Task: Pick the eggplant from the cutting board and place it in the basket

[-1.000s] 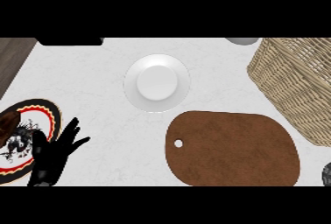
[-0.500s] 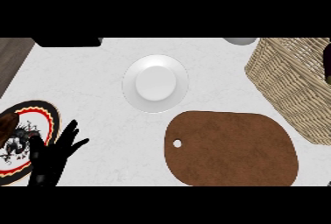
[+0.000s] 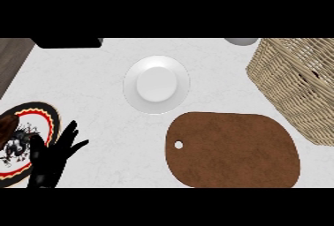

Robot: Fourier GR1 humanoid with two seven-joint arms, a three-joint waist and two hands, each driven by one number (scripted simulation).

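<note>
Compared with a second ago, the dark shape of the right hand at the lower right edge is gone and nothing dark shows over the basket (image 3: 297, 84) rim anymore, so the right hand is out of view now and I can't say what it's doing. Left hand (image 3: 53, 154) sits open, fingers up, resting at the lower left beside the patterned plate (image 3: 32, 115). Cutting board (image 3: 231, 150) is bare; no eggplant visible, though there's a dark patch inside the basket that might be it, can't tell. If so, the job looks basically done, and the smart move is pulling the arm clear without nudging the wicker. Pale marbled counter (image 3: 91, 79), white plate (image 3: 157, 84) in the middle, dark wood strip far left.
</note>
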